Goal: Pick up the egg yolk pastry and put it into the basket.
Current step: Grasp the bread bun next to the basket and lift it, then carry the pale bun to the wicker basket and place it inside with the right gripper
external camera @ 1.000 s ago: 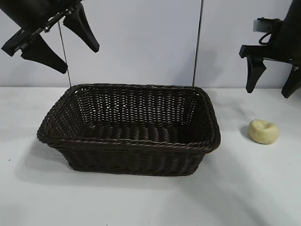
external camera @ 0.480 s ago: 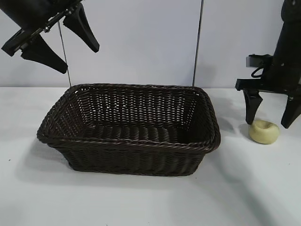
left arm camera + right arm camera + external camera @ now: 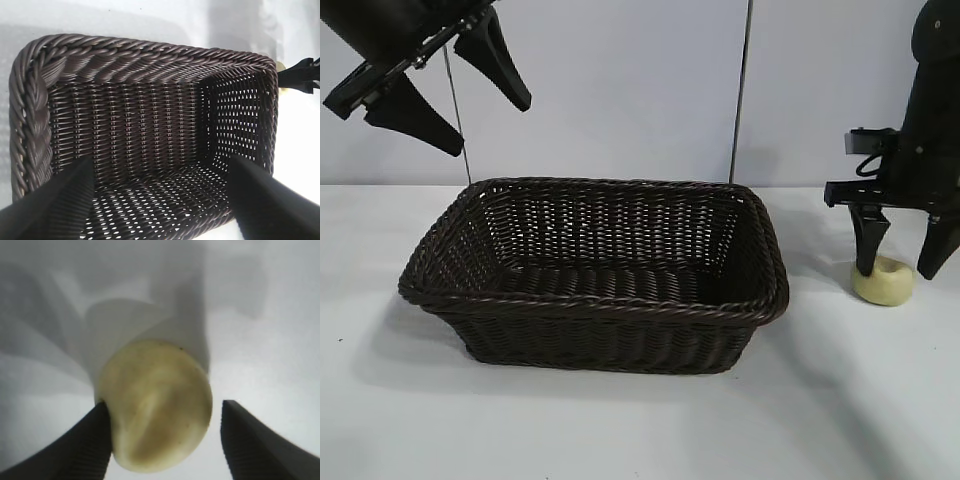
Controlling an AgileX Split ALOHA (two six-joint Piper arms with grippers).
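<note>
Pale yellow, the egg yolk pastry (image 3: 883,280) sits on the worktop (image 3: 640,420) between our right gripper (image 3: 903,268) fingers, closing on it; our left gripper (image 3: 455,105), spread, hangs parked above the basket (image 3: 595,300).

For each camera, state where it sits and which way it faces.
Exterior: in front of the rig, level, facing the basket, left pincer raised, right pincer closing around the egg yolk pastry.
Left wrist: looks down into the basket past its own fingers.
Right wrist: looks down on the pastry between its fingers.
Shared: basket and pastry.
</note>
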